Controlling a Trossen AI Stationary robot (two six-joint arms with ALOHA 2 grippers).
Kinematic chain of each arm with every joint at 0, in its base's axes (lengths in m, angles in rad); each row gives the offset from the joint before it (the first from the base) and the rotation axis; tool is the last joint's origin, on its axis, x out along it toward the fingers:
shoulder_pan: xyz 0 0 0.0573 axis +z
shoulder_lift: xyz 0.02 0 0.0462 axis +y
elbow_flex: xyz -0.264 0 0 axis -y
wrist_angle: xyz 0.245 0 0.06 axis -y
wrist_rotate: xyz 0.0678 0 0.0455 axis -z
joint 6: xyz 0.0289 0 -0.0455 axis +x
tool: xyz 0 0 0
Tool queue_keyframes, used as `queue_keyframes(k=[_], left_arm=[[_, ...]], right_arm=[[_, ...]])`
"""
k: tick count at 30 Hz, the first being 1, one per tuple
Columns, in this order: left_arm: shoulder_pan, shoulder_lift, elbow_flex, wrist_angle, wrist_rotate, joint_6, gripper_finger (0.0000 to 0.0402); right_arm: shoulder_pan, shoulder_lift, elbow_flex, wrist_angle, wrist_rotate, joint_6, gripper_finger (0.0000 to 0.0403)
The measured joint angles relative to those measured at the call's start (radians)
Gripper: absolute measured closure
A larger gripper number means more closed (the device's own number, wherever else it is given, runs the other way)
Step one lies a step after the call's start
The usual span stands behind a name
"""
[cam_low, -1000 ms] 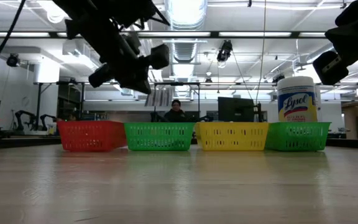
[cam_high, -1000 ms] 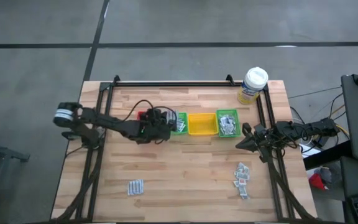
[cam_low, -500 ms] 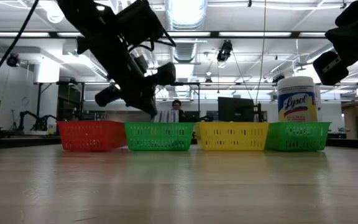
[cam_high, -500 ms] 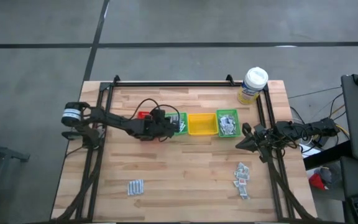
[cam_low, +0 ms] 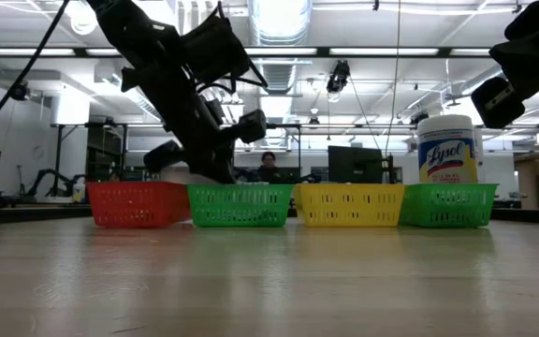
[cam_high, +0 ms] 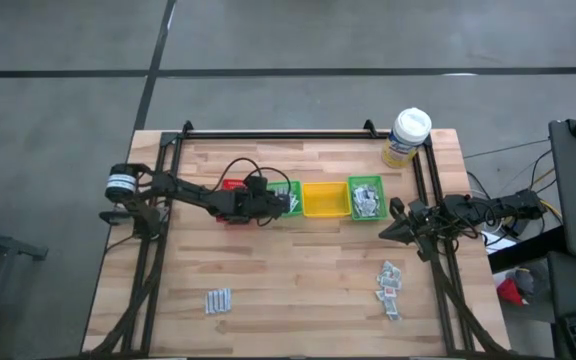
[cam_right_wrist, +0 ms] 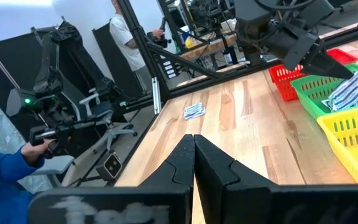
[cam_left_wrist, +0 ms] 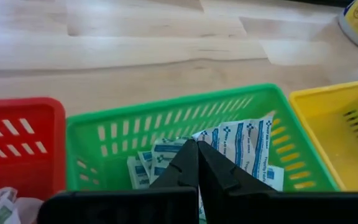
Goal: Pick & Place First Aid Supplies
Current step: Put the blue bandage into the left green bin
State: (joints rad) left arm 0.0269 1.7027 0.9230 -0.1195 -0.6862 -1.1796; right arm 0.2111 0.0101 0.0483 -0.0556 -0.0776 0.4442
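Sachets point(cam_left_wrist: 244, 146), white-blue, hang pinched in the left gripper point(cam_left_wrist: 197, 163) over the green bin point(cam_left_wrist: 98, 134): light, floppy, slippery-looking, best nipped at an edge. Right gripper point(cam_right_wrist: 194, 155) waits, fingers pressed together.

A robotics lab: more robot arms point(cam_right_wrist: 55, 56), monitors point(cam_low: 356, 164), exposed ceiling ducts point(cam_low: 279, 70), concrete floor point(cam_high: 68, 60).
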Motion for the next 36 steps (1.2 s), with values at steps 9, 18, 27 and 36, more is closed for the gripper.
queue_keyframes(k=[9, 18, 27, 36], left_arm=[[0.000, 0.001, 0.000, 0.000, 0.021, 0.000, 0.0402], [0.000, 0.001, 0.000, 0.000, 0.021, 0.001, 0.0401], [0.000, 0.001, 0.000, 0.000, 0.021, -0.005, 0.0401], [0.000, 0.001, -0.001, -0.001, 0.021, -0.001, 0.0399]], right_arm=[[0.000, 0.000, 0.000, 0.000, 0.000, 0.000, 0.0394], [0.000, 0.000, 0.000, 0.000, 0.000, 0.000, 0.0394], [0.000, 0.000, 0.000, 0.000, 0.000, 0.001, 0.0394], [0.000, 0.000, 0.000, 0.000, 0.000, 0.001, 0.0394]])
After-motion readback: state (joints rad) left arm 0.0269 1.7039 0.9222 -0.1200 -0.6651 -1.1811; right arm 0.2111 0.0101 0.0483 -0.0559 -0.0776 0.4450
